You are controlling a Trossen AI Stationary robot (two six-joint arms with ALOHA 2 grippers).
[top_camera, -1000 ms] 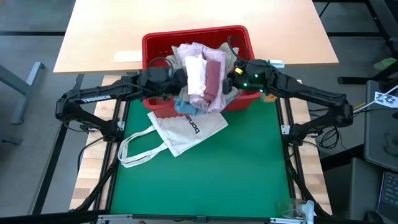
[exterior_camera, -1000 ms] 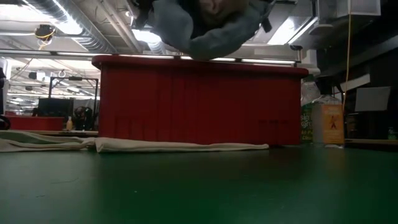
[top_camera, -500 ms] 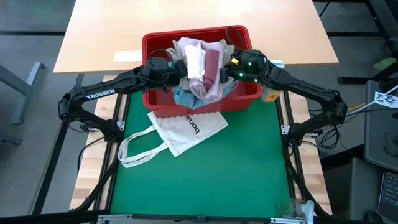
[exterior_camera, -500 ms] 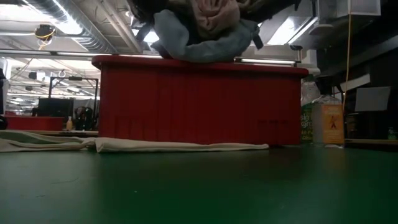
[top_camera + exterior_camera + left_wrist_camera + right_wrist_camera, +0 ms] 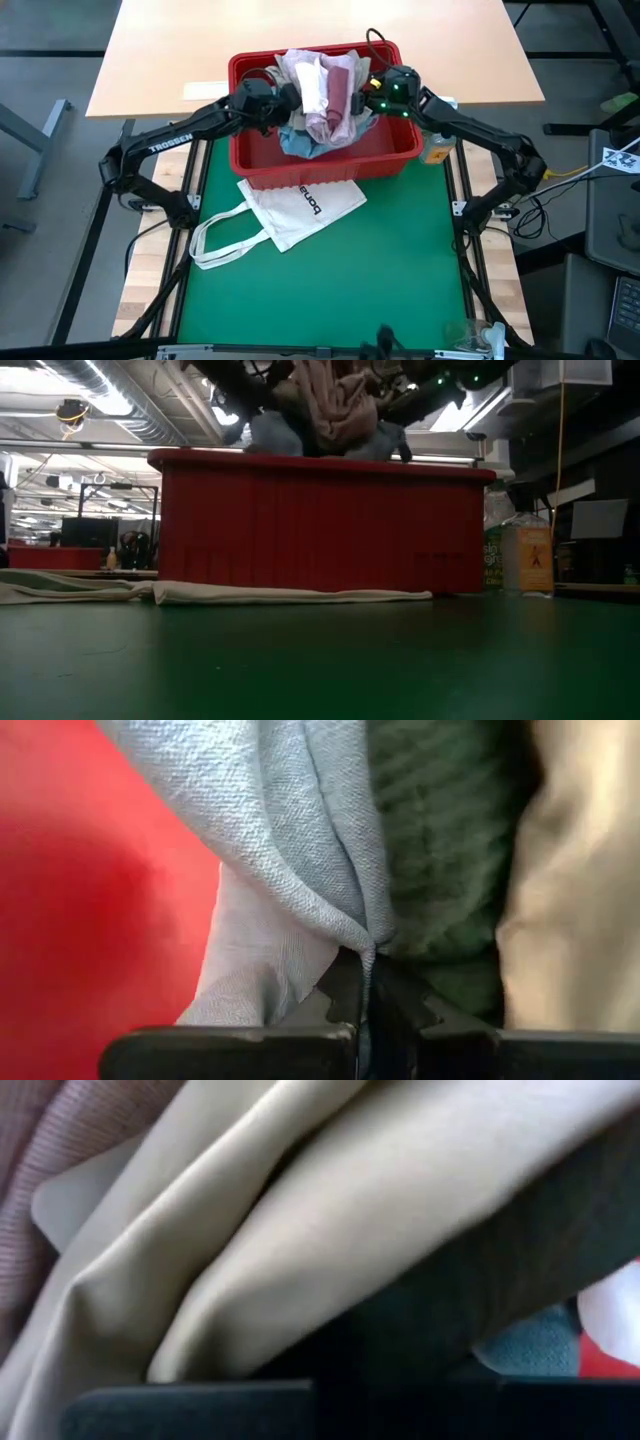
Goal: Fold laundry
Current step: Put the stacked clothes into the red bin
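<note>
Both pincers grip the laundry (image 5: 322,95) bundle between them over the red basket (image 5: 325,165): left pincer (image 5: 287,102), right pincer (image 5: 366,97).

The laundry (image 5: 322,95) hangs as one bunched bundle above the red basket (image 5: 320,165), pink, maroon and white pieces on top. Light blue cloth (image 5: 290,850) droops lowest, beside dark green and beige folds

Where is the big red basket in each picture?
High view: red basket, top middle, holding the laundry bundle.
Low view: red basket, wide wall across the middle, bundle above its rim.
Left wrist view: red wall beside light blue cloth.
Right wrist view: only a red sliver.
Shared landmark: the bundle.
</note>
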